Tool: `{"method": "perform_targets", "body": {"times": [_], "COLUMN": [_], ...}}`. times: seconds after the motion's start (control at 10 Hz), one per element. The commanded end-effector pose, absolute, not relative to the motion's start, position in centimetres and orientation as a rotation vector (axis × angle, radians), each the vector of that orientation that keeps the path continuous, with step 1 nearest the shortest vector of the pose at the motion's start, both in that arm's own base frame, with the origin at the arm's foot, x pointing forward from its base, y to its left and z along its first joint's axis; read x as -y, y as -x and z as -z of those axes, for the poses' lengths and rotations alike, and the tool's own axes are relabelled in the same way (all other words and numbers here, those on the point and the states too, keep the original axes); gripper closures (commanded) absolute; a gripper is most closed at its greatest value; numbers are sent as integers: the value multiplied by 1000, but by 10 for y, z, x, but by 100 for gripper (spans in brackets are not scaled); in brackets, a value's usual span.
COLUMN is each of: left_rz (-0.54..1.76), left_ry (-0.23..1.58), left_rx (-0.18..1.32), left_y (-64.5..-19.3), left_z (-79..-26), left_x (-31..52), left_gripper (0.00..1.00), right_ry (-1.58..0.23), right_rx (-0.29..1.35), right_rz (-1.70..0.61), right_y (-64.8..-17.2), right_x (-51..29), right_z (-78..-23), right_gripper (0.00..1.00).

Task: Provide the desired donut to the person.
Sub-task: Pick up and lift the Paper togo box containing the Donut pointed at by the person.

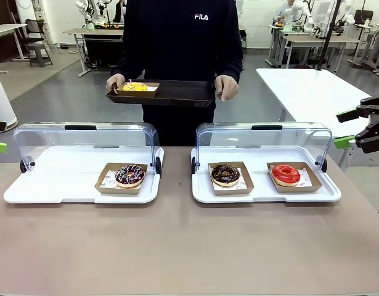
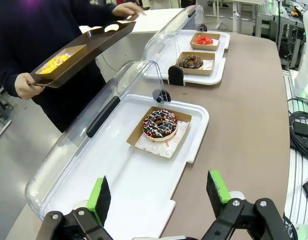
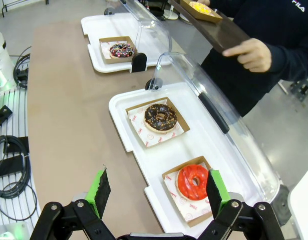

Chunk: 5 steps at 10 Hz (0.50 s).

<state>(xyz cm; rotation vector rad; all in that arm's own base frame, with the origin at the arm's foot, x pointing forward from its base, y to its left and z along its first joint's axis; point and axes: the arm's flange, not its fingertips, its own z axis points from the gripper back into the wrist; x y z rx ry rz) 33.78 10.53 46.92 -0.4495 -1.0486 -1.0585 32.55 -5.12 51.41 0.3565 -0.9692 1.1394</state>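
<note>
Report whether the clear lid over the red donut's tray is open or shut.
Open: the clear lid stands swung back behind the white tray, leaving the red donut and chocolate donut uncovered.

2 open-lidded white trays (image 1: 53, 179) (image 1: 260, 186); brown table (image 1: 177, 246); cables (image 3: 6, 141), seemingly.

My left gripper (image 2: 159, 194) hangs above the left end of the table (image 1: 177, 246), jaws spread wide with nothing between them. My right gripper (image 1: 344, 128) hovers above the table's right end (equally wide, equally empty), fingers pointing inward.
</note>
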Motion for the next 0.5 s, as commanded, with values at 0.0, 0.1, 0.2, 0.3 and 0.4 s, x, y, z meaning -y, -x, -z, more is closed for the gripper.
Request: {"method": "perform_targets", "body": {"times": [0.0, 0.1, 0.2, 0.3, 0.4], "left_rz": [1061, 1061, 1061, 1061, 1061], "left_ry": [454, 454, 454, 454, 454], "left_rx": [1080, 1080, 1080, 1080, 1080], "left_y": [-341, -341, -341, -341, -341], "left_z": [-468, -468, -468, -468, -468], "left_x": [-106, -106, -106, -106, -106], "left_gripper": [0, 0, 0, 0, 0], "right_ry": [-375, -375, -375, -375, -375], "right_rx": [994, 994, 994, 994, 994], "right_rz": [-1147, -1147, -1147, -1147, -1147], "right_y": [-328, -328, -328, -328, -328], "right_x": [51, 51, 51, 51, 51], "right_z": [-512, -512, -512, -512, -512], "right_gripper": [0, 0, 0, 0, 0]}}
